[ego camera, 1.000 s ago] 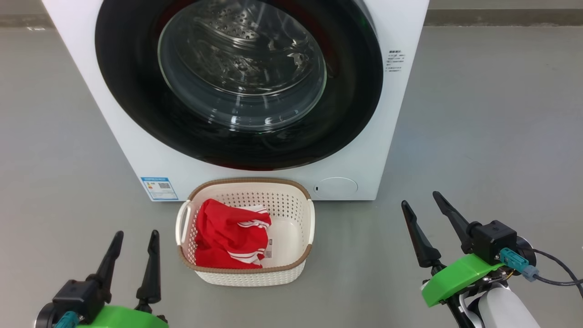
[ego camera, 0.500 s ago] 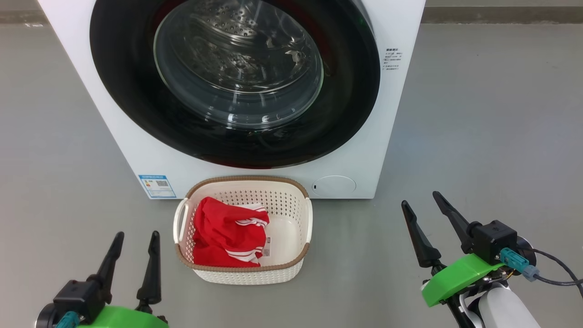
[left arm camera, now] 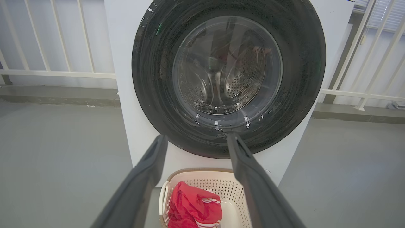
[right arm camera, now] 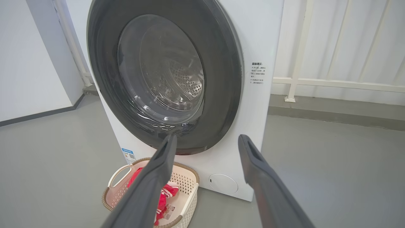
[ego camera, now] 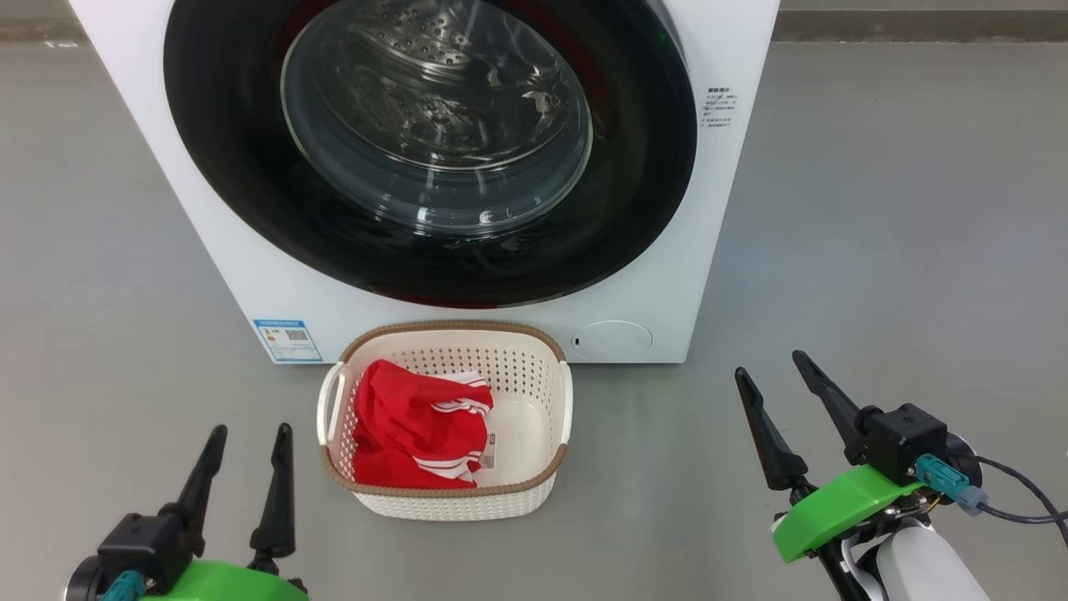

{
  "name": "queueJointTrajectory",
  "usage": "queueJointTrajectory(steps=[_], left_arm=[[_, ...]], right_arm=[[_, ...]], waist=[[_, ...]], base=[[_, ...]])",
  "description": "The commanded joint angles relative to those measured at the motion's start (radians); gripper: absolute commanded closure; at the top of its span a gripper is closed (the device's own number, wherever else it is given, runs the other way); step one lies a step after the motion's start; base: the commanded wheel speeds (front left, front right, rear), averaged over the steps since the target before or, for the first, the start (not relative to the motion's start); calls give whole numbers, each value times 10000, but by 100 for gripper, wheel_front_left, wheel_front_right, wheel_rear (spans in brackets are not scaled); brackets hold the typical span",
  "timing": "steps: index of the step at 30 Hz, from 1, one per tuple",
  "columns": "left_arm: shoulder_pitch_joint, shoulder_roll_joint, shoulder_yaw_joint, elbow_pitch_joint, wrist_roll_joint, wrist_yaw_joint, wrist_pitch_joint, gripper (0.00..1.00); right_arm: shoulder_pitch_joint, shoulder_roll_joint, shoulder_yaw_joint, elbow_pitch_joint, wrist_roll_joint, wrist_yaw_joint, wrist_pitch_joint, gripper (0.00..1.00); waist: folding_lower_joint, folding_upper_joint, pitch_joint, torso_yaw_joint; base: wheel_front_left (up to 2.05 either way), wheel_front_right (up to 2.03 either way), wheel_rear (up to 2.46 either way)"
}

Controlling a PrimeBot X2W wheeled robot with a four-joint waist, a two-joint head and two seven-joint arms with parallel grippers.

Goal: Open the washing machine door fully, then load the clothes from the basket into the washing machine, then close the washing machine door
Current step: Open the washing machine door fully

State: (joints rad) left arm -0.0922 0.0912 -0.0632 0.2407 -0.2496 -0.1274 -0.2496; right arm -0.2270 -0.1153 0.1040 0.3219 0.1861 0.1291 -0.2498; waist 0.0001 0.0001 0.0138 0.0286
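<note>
The white washing machine [ego camera: 717, 209] stands ahead, its round black-rimmed door [ego camera: 634, 167] lying flat against the front with the steel drum visible through the glass. On the floor right before it sits the cream basket [ego camera: 455, 503], and red clothes with white stripes [ego camera: 413, 434] fill its left half. My left gripper [ego camera: 253, 431] hovers open at the lower left, left of the basket. Over at the lower right my right gripper [ego camera: 772, 365] is open too, well right of the basket. Both wrist views look at the door [left arm camera: 300, 63] [right arm camera: 221, 63] and the basket [left arm camera: 235, 186] [right arm camera: 190, 190].
Grey floor [ego camera: 901, 250] spreads on both sides of the machine. White railings [left arm camera: 57, 38] and a low kerb run behind it. A blue sticker [ego camera: 288, 338] and a small round flap [ego camera: 612, 340] mark the machine's lower front.
The whole head view shifted slightly between one second ago and half a second ago, a camera move. Since then nothing has moved; both grippers hold still.
</note>
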Motion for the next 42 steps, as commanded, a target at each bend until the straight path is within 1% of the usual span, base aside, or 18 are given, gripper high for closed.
queueJointTrajectory(steps=[1, 12, 24, 31, 39, 42], left_arm=[[-413, 171, 327, -197, -40, -33, -122, 0], [-451, 193, 366, -178, -48, -33, -122, 0], [-534, 74, 515, -278, -61, -33, -122, 0], [-581, -75, 809, -553, -230, -33, -122, 0], [-741, -127, 932, -845, -163, -33, -122, 0], [-789, -98, 880, -932, -101, -33, -122, 0]], right_arm=[[-409, 24, 209, -245, 17, 16, -120, 0], [-501, -2, 209, -230, 74, 16, -120, 0], [-883, -77, 90, -136, 124, 16, -120, 0], [-1341, -51, -226, -103, 573, 16, -120, 0], [-2080, -377, -507, -63, 1059, 16, -120, 0], [-2354, -486, -648, 9, 1564, 16, -120, 0]], waist=[[-1, -1, -1, 1], [-1, -1, 88, 3], [-1, -1, 306, 57], [-1, -1, 577, 116], [-1, -1, 1006, 270], [-1, -1, 1177, 349]], base=[[0, 0, 0], [0, 0, 0], [0, 0, 0], [0, 0, 0], [0, 0, 0], [0, 0, 0]])
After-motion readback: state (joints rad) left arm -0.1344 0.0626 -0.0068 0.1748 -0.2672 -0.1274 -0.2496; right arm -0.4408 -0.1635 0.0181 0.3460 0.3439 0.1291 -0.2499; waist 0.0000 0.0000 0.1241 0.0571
